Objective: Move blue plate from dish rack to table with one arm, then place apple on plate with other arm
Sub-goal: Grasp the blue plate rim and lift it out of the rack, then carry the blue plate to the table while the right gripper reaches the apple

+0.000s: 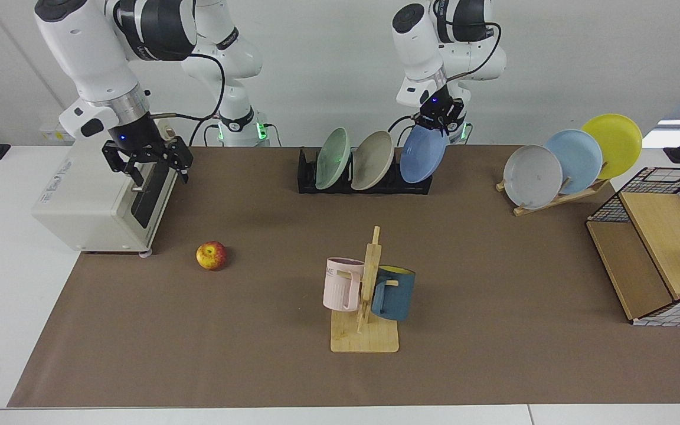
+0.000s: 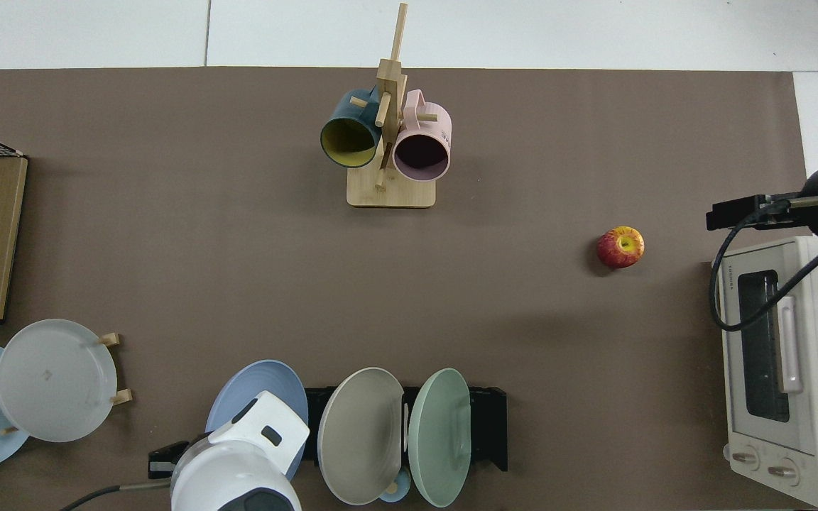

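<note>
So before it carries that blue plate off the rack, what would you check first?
1. Left gripper on the blue plate's top rim: ok, fingers closed on it.
2. Plate free of the rack: cannot tell, its lower edge overlaps the rack in the facing view.
3. Beige plate beside it undisturbed: ok.
4. Bare mat to set it down: ok.
5. Apple out of the way: ok.
6. Right gripper waiting open by the oven: ok.
</note>
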Robot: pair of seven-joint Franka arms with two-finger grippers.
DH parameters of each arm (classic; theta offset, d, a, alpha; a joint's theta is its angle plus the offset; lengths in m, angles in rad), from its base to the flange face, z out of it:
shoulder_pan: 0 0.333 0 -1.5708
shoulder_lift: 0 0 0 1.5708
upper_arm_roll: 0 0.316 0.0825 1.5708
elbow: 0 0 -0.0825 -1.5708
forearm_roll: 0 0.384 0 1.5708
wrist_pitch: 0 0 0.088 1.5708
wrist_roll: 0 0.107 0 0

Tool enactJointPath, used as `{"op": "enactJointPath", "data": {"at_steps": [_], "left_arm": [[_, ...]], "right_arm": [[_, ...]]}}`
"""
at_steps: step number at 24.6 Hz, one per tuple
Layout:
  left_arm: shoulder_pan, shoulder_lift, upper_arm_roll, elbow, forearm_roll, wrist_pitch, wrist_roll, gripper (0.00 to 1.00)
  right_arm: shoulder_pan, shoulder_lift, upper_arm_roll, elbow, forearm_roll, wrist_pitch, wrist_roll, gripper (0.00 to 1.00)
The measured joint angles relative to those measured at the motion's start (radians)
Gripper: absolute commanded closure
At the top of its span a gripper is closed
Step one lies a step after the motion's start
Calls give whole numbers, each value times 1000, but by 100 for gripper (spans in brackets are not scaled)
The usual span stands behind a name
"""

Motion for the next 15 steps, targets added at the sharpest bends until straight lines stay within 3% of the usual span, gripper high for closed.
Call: {"op": "enactJointPath", "data": {"at_steps": [4, 8, 11, 15], "left_arm": [[100, 19, 2, 61, 27, 12, 33, 100], [222, 119, 9, 164, 29, 94, 57, 100], [282, 231, 19, 255, -57, 142, 57, 100], [302, 327, 29, 304, -219, 202, 54, 100]], "right_arm": [[0, 0, 0, 0, 0, 0, 0, 0], [0, 0, 0, 0, 0, 0, 0, 0], [0, 0, 0, 0, 0, 0, 0, 0], [0, 3, 0, -1, 0, 6, 0, 0]]}}
